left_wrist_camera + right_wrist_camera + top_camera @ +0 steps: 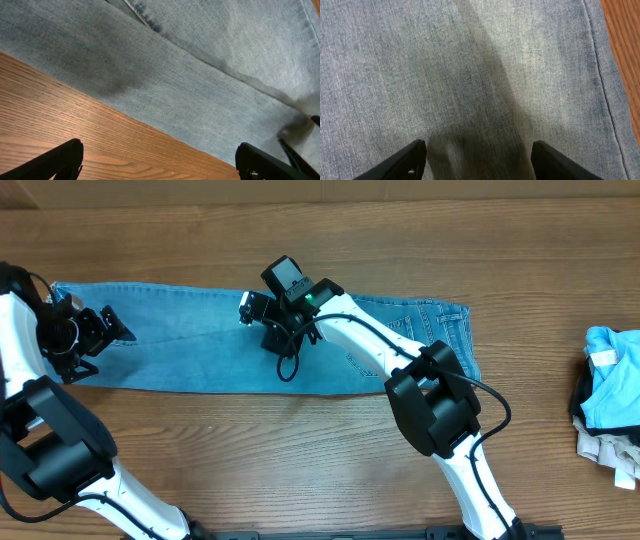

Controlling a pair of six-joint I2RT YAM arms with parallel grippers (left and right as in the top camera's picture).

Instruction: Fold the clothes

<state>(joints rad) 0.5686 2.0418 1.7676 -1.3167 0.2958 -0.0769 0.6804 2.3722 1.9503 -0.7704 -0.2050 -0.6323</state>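
The jeans (200,340) are lying stretched out flat along the table (300,470), leg ends at the left and waistband at the right. The band of denim is looking narrow enough that one leg is probably lying over the other already, so a lengthwise fold seems done. No crosswise fold is showing yet, so shortening that long strip is what remains. At the leg end of the jeans the left gripper (98,340) is hovering with its fingers (65,157) spread wide. The wrist view is showing it straddling the near edge of the jeans, bare wood under one side and denim under the other, with nothing pinched. Over the middle of the jeans the right gripper (258,322) is hanging with its fingers (410,160) apart too, flat denim below them and no cloth gathered between. I am judging that neither arm is gripping fabric at this moment. Well to the right of the jeans, past the waistband, a heap of other garments (610,395) is waiting at the table's edge. Counting from left to right, there are two grippers, one pair of jeans and one heap. The heap is showing a light blue piece, a dark piece and a pale one, though how many garments that makes is not clear.
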